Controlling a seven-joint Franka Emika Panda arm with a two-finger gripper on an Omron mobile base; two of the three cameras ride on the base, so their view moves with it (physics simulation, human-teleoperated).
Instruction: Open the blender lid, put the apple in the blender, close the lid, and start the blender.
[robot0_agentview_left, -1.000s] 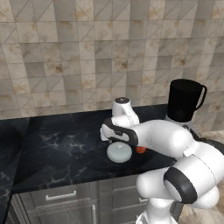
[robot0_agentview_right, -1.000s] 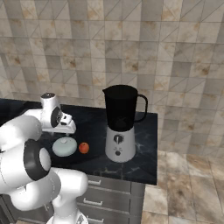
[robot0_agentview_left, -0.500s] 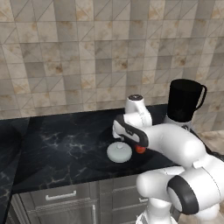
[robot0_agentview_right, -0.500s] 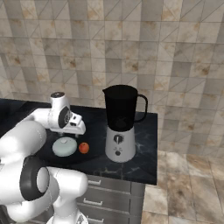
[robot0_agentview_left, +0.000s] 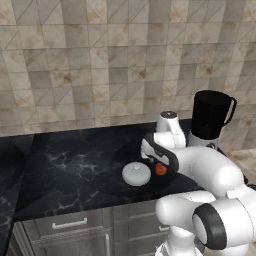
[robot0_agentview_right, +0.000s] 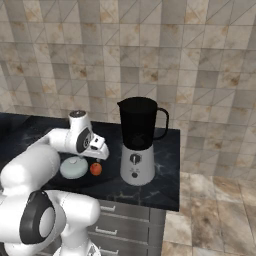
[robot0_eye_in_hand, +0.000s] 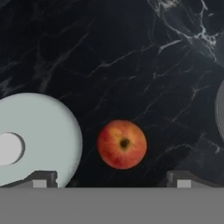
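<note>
While hovering over the apple (robot0_eye_in_hand: 122, 144), jaws standing wide and gripping nothing, lid (robot0_eye_in_hand: 37, 141) lying beside it on the desk (robot0_agentview_left: 75, 160), blender (robot0_agentview_right: 138, 142) standing open nearby.

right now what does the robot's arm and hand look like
The arm is glossy white, built of rounded, bulbous segments with dark grey to black rings at the joints; one large dark ring shows near its base. A small round grey cap tops the wrist. The hand is a white block with a dark underside, ending in two small dark fingertips. No cables are visible.
</note>
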